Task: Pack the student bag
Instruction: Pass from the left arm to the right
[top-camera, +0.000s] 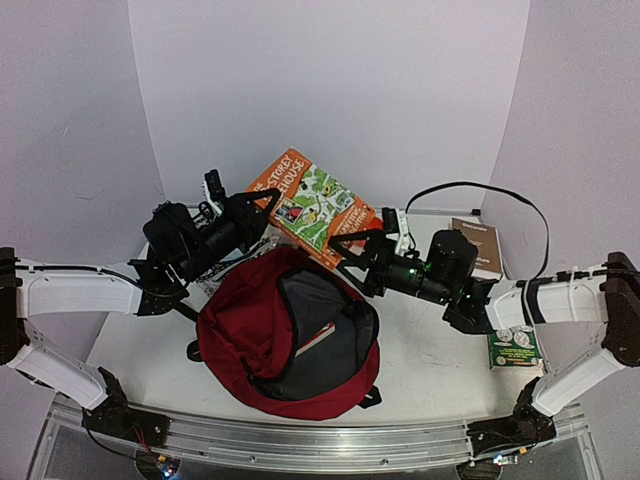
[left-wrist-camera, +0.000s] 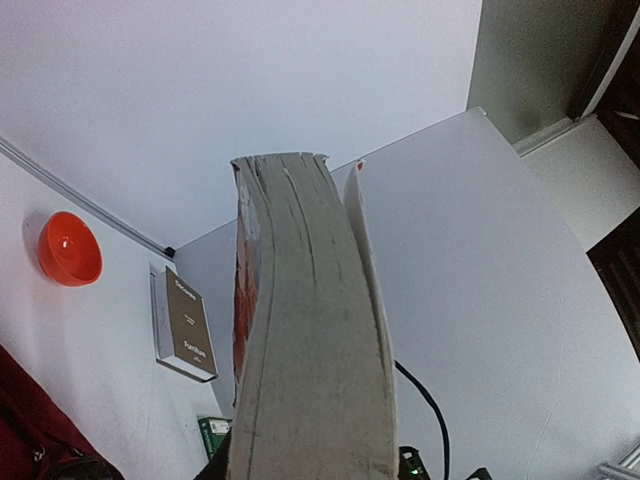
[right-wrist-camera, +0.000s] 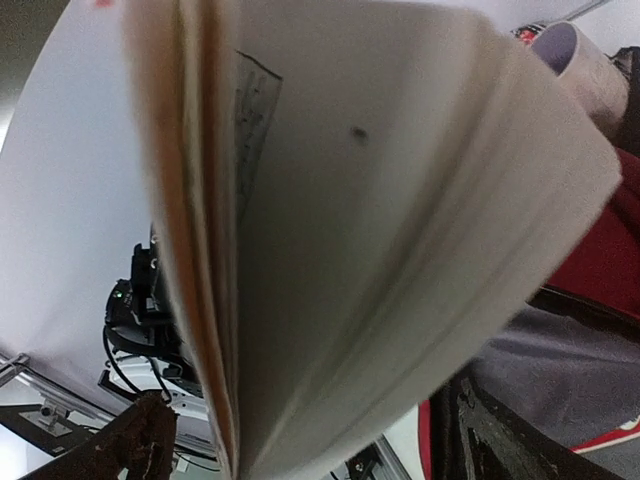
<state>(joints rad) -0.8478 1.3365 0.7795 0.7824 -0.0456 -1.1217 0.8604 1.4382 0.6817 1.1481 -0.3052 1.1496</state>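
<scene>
Open student bag (top-camera: 240, 330) just below both jaws and their orange book (top-camera: 315, 205)

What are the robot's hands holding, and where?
Both hold the orange book: the left gripper at its left side, the right gripper at its right side, above the student bag.

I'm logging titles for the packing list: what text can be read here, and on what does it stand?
"STOREY": cover of the orange book.
"HOUSE", its start hidden: same cover, the line below.
Brown book: two cover words, too blurred to read.
Green booklet: print too small to read.
</scene>
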